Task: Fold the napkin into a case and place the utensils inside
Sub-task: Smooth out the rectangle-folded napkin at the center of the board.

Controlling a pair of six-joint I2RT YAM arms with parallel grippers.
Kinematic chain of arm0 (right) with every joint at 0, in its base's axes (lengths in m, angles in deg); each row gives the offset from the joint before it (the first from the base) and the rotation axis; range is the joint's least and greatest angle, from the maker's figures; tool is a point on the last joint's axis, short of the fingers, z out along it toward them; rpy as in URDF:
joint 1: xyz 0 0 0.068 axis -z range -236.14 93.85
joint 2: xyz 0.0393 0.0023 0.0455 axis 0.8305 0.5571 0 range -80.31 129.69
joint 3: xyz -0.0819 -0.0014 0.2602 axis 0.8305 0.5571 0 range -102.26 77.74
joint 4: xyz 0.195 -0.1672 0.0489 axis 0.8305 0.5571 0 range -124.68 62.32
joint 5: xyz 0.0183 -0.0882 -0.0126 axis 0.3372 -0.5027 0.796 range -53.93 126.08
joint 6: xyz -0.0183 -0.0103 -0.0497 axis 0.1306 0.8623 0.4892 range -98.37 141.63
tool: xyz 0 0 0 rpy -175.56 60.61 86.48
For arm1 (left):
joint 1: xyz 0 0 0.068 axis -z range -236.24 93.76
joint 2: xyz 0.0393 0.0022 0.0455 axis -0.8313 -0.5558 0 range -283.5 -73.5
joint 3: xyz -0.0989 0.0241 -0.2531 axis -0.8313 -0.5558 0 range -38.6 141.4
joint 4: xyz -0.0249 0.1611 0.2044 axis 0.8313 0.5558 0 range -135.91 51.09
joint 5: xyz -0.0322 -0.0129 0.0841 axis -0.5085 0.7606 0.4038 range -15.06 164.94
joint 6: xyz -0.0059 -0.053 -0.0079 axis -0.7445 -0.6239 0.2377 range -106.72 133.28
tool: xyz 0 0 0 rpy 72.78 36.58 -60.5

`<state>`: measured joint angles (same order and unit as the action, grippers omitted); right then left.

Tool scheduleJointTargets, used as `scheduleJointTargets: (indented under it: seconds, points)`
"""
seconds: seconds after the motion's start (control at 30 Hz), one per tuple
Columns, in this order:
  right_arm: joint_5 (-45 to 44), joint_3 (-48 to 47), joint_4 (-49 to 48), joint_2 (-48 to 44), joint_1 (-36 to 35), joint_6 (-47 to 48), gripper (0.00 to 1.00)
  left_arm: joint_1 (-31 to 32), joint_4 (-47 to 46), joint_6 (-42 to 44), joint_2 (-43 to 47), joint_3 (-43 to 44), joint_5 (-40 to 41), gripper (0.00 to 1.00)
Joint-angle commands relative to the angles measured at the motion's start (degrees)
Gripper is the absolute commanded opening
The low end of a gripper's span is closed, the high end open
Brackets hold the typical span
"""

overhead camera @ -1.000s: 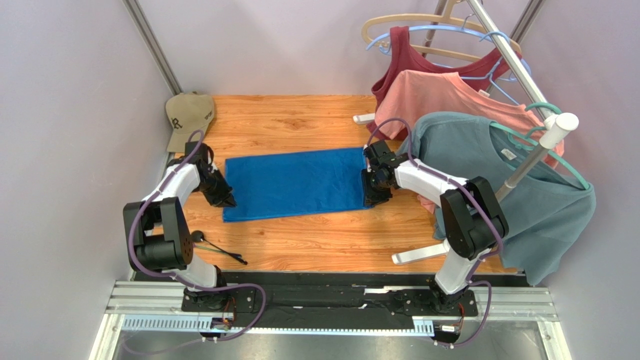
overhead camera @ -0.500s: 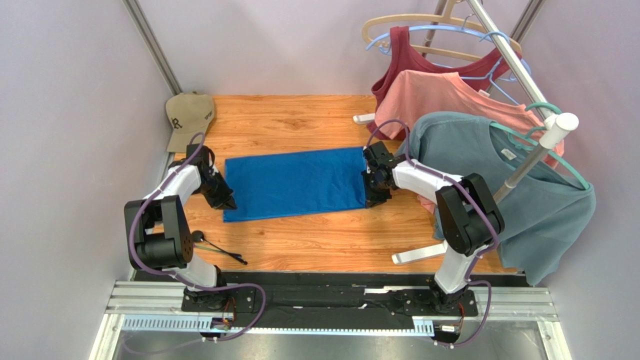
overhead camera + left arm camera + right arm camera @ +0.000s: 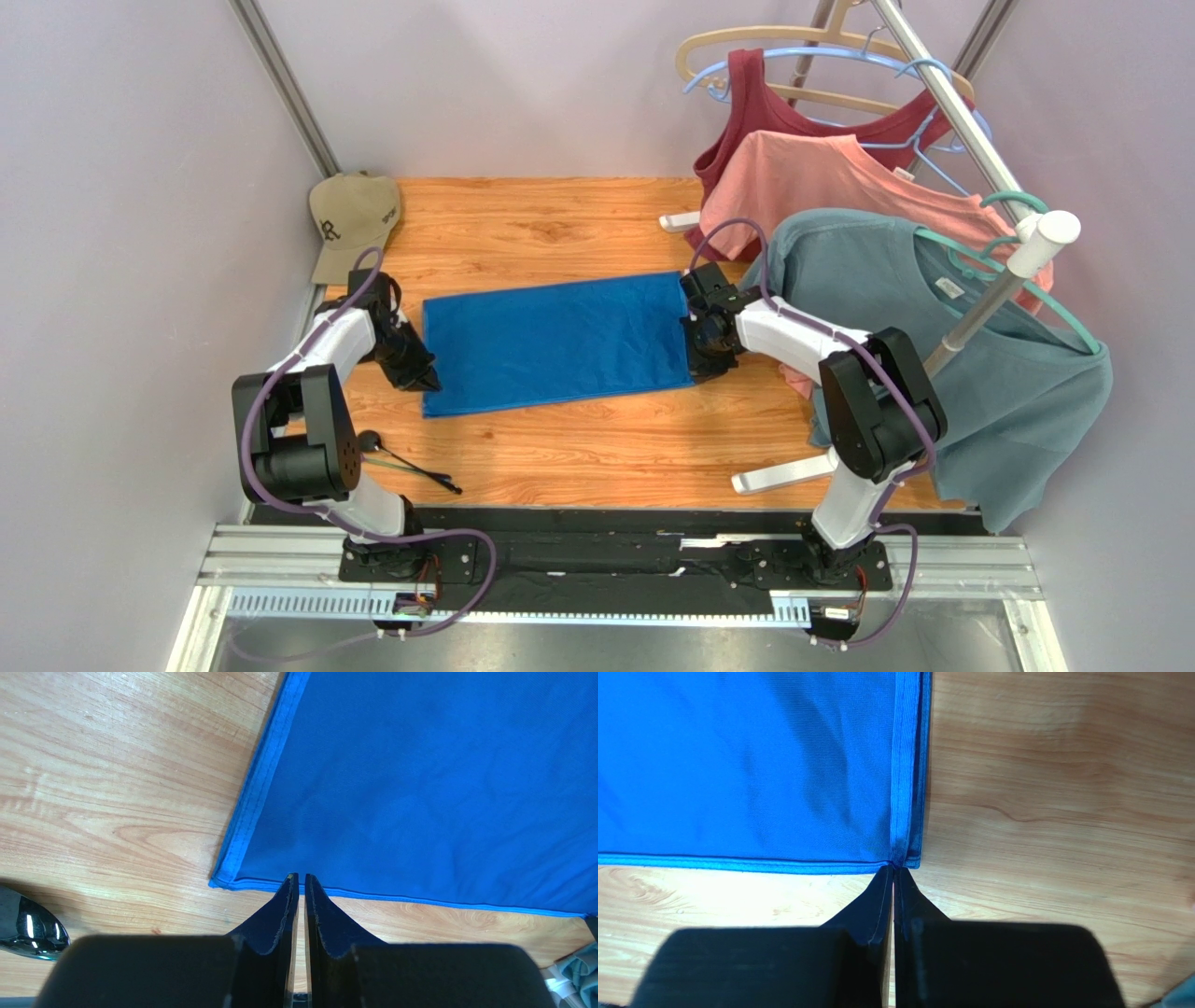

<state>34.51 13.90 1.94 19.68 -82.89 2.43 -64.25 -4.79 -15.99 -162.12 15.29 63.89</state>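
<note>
The royal-blue napkin (image 3: 554, 343) lies folded into a wide flat rectangle on the wooden table (image 3: 561, 224). My left gripper (image 3: 417, 375) is at its near left corner. In the left wrist view its jaws hover just over the near hem of the napkin (image 3: 421, 777) at the left gripper's tips (image 3: 302, 879), with only a thin slit between them. My right gripper (image 3: 697, 367) is at the near right corner. Seen from the right wrist, the right gripper (image 3: 895, 868) is shut on the corner hem of the napkin (image 3: 738, 763). The dark thin utensils (image 3: 410, 464) lie on the wood near my left base. A shiny utensil end (image 3: 28, 929) shows.
A khaki cap (image 3: 351, 217) sits at the far left corner. A clothes rack stands on the right with a maroon top (image 3: 786, 112), a salmon shirt (image 3: 842, 175) and a teal-grey T-shirt (image 3: 982, 350). Its white foot (image 3: 779, 476) rests on the table near my right arm.
The right gripper's jaws have closed onto the napkin's near right corner. The napkin's left edge has shifted slightly to the right. The left gripper has stayed put.
</note>
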Motion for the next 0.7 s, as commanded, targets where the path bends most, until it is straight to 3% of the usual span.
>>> scheduleJointTargets:
  seconds: [0.0,0.07,0.1,0.13,0.23,0.3,0.4,0.67]
  points:
    - [-4.1,-2.8,0.0,-0.1,0.5,0.8,0.15,0.3,-0.5,0.7,1.2,-0.1,0.0,0.14]
    - [-4.8,-4.4,0.1,-0.7,-0.3,1.4,0.27,0.5,-0.8,0.1,1.7,0.3,-1.4,0.15]
    - [-5.8,-4.8,-1.1,-2.2,-1.2,1.8,0.4,0.5,-2.5,-0.3,2.3,0.6,-2.2,0.16]
    - [-6.4,-5.2,-2.2,-3.2,-2.2,2.1,0.47,0.5,-4.3,-1.7,2.6,0.7,-6.0,0.19]
    - [1.2,-10.2,-8.3,-2.1,-3.4,1.4,0.65,0.5,-16.0,-6.8,2.0,0.0,-15.7,0.2]
    - [9.2,-14.0,-15.7,0.3,-3.6,-0.6,0.68,0.5,-23.9,-9.6,-0.8,0.3,-17.7,0.22]
    - [17.0,-23.0,-19.2,7.9,-3.6,-3.7,0.69,0.5,-30.2,-16.4,-5.2,1.8,-19.2,0.28]
    - [34.0,-26.7,-32.0,21.8,-3.4,-12.7,0.65,-2.5,-35.5,-20.6,-17.4,8.2,-18.5,0.24]
